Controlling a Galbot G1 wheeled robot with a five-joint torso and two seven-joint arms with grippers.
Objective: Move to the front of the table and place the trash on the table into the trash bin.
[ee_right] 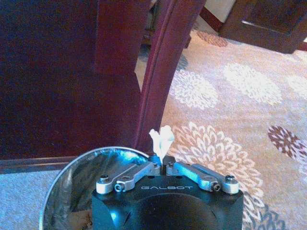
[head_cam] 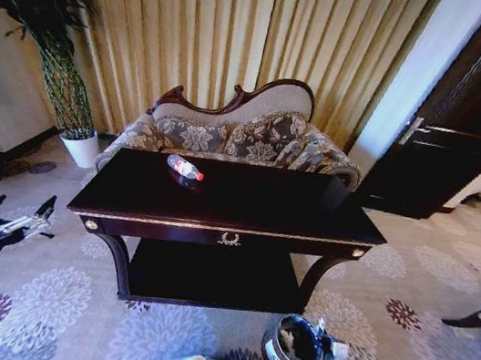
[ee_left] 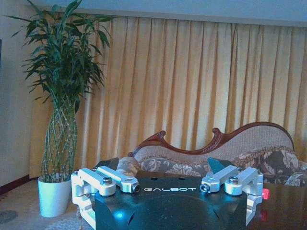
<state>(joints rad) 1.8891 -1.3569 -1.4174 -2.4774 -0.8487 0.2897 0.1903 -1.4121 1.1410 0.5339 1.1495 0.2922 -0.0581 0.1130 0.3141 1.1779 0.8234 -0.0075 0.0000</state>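
A crumpled white paper scrap [ee_right: 161, 139] is clamped by the right gripper [ee_right: 163, 165] above the round dark grey trash bin [ee_right: 64, 179]; the left gripper [head_cam: 18, 215] is spread apart.

You face gold pleated curtains [head_cam: 236, 41] behind a carved floral sofa [head_cam: 248, 135], with a potted plant [head_cam: 67, 86] at left, a dark wooden door [head_cam: 473, 117] at right, and flower-patterned carpet [head_cam: 410, 273] underfoot.

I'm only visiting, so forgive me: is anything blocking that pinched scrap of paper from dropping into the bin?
Nothing visible. The right gripper pinches the paper scrap just above the bin's open rim.
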